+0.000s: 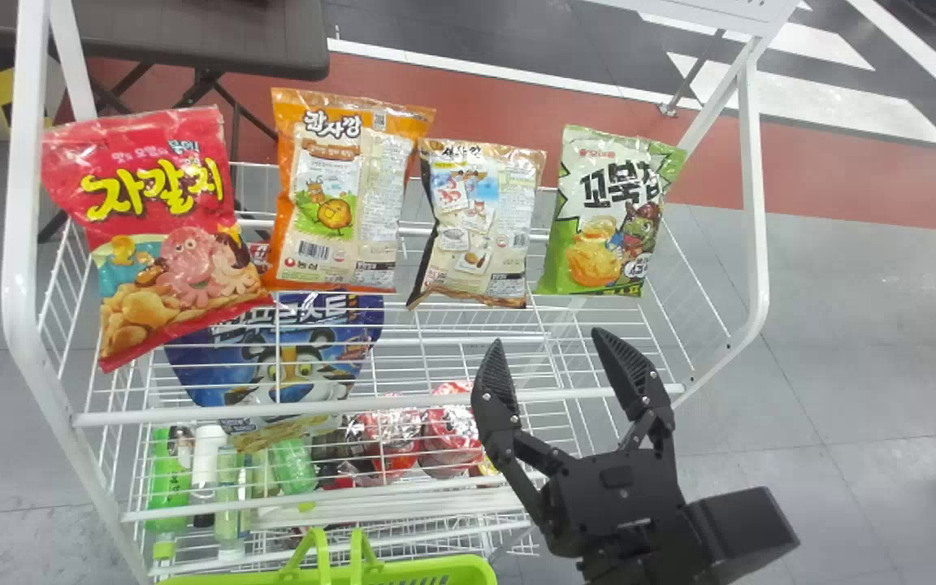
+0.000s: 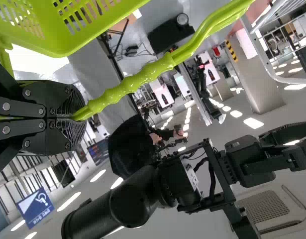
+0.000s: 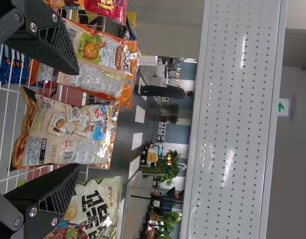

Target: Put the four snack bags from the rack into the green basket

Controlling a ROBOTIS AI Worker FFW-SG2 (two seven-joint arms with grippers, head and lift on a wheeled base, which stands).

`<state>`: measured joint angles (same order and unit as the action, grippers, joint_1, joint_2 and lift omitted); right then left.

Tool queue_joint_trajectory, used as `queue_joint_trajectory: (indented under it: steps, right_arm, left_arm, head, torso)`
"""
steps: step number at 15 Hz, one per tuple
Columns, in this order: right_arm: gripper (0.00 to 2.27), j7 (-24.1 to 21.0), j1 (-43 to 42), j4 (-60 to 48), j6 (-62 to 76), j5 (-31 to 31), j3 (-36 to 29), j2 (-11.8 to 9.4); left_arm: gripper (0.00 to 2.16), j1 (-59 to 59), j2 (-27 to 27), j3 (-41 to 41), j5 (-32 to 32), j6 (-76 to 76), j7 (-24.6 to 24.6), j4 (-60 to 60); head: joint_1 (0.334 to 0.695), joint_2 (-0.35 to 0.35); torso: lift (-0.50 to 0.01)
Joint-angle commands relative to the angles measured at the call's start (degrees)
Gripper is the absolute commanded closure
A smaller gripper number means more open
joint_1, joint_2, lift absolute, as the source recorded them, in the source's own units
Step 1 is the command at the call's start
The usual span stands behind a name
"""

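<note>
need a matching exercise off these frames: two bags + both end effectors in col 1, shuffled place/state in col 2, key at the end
Column 1
1. red bag
2. right end effector
3. green bag
4. left end effector

Column 2
A. farthest right of the bags in the head view
B. shut on the basket handle
C. farthest left of the bags in the head view
D. open, with no bag gripped

Pairs: 1-C, 2-D, 3-A, 4-B
</note>
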<state>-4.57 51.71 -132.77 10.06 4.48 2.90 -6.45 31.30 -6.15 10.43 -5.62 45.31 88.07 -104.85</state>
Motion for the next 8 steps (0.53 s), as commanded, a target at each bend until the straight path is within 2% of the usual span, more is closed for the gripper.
queue_joint_trajectory:
  steps: [1,8]
  right_arm:
    - [0.18,0.00,0.06,-0.12,0.00,0.00,-0.09,-0.15]
    - [0.17,0.00,0.06,-0.03,0.00,-0.09,-0.26,-0.41]
  left_arm:
    - [2.13,0.08,-0.09,0.02,0.00,0.00,0.09,-0.18]
    - [2.13,0.34,-0.18,0.02,0.00,0.00,0.35,-0.44]
  head:
    - [0.695,-0.350]
    - [0.695,-0.350]
  torso:
    - [-0.006]
    - [-0.006]
